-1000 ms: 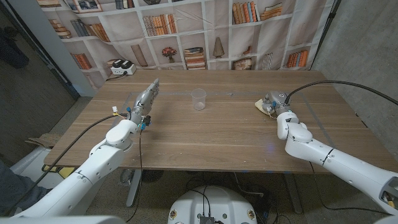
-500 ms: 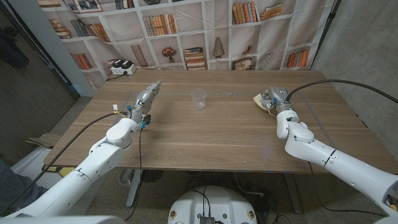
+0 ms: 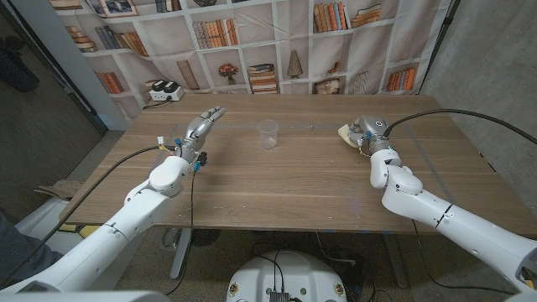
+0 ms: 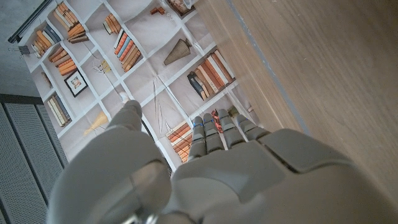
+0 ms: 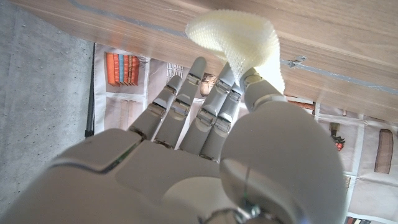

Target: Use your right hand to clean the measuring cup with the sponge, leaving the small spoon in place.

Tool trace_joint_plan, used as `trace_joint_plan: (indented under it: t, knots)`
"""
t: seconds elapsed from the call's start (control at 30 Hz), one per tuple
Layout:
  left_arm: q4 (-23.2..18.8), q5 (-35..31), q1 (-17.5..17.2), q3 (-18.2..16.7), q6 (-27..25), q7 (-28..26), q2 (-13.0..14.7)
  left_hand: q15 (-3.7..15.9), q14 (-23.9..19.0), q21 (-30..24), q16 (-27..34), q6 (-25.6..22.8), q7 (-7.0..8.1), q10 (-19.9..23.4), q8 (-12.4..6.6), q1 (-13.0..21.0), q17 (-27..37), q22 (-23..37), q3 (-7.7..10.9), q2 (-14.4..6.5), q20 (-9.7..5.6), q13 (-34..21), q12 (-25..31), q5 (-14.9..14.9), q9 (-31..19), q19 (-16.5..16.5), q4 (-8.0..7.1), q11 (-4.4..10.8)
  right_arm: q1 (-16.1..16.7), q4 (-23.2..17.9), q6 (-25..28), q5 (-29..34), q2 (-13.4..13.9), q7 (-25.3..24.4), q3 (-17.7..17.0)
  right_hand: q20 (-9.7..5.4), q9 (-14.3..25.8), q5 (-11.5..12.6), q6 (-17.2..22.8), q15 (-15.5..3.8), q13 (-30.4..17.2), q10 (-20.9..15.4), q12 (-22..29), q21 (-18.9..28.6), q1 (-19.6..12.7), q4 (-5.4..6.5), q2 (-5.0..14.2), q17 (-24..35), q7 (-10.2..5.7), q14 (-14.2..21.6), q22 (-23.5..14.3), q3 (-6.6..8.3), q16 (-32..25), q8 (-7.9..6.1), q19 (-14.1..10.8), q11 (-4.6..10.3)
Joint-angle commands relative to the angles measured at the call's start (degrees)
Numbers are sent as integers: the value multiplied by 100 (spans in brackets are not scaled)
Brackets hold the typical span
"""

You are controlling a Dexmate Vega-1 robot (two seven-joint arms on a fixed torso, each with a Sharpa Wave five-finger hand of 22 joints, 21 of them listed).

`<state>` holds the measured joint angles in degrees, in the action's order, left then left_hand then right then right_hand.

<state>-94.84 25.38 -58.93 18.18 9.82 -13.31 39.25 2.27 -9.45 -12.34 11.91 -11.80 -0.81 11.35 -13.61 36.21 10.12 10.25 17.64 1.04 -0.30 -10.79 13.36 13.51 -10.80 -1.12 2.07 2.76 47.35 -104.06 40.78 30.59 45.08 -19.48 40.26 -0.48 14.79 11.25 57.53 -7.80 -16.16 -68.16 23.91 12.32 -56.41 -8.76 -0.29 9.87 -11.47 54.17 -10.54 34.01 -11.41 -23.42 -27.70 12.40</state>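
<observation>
A small clear measuring cup (image 3: 268,132) stands upright on the wooden table (image 3: 277,184), near the far middle. To its right, my right hand (image 3: 367,132) pinches a pale yellow sponge (image 3: 346,133) between thumb and fingers. The right wrist view shows the sponge (image 5: 239,38) folded in that pinch, a little above the table's surface, ahead of my right hand (image 5: 205,143). My left hand (image 3: 200,129) hangs over the table to the left of the cup, fingers stretched out and holding nothing. The left wrist view looks along my left hand (image 4: 205,168) with its fingers (image 4: 214,134) straight.
A white and black device (image 3: 164,91) sits at the table's back left corner. A bookshelf-print backdrop (image 3: 252,42) hangs behind the far edge. Thin grey lines (image 3: 424,164) mark the tabletop on the right. Cables trail from both wrists.
My right hand has carried the sponge away from me and a little to the left, towards the cup. My left hand has shifted slightly farther out and to the right.
</observation>
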Motion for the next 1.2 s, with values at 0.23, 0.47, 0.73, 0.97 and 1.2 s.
trace_joint_plan:
  t: [0.23,0.47,0.73,0.97,1.2]
  knots:
    - [-84,-1328,171,235,-285,-862,-56,3,-25,7,-11,-83,32,85,-3,116,2,16,0,80,26,-23,7,-6,-19,16,85,38,151,-275,9,-29,-34,-115,-77,41,28,31,137,-395,-64,48,34,9,-3,27,55,18,-107,42,-17,64,23,-30,4,-9]
    - [-276,-1926,299,440,-833,-1065,57,-23,109,59,-86,-1,38,-22,56,175,6,18,-28,147,71,-28,-63,3,-22,-97,135,42,212,-367,12,-64,-19,-149,-139,61,26,30,134,-402,-90,48,39,10,-12,22,57,21,-106,49,-18,73,29,-35,-4,-9]
    - [-435,-2509,376,668,-1239,-1218,129,-3,192,85,-121,29,46,-56,83,214,8,18,-57,210,95,-31,-92,15,-24,-163,172,63,227,-443,54,-39,-15,-140,-139,83,20,28,126,-404,-128,50,45,12,-20,16,56,20,-106,59,-18,88,38,-39,-16,-9]
    - [-450,-2688,441,813,-1341,-1035,204,-4,280,111,-149,63,44,-103,107,240,9,17,-85,265,87,-32,-119,27,-25,-235,200,86,216,-477,31,-10,-17,-136,-128,92,17,27,129,-398,-149,48,50,10,-16,19,57,22,-105,68,-18,93,40,-46,-18,-10]
    - [-398,-2923,565,1010,-1427,-849,264,4,298,121,-149,48,48,-119,107,253,10,17,-105,300,95,-34,-129,34,-26,-273,215,97,170,-483,7,37,-43,-108,-93,106,24,25,157,-393,-170,54,52,8,-17,17,54,22,-110,68,-18,100,46,-67,-18,-12]
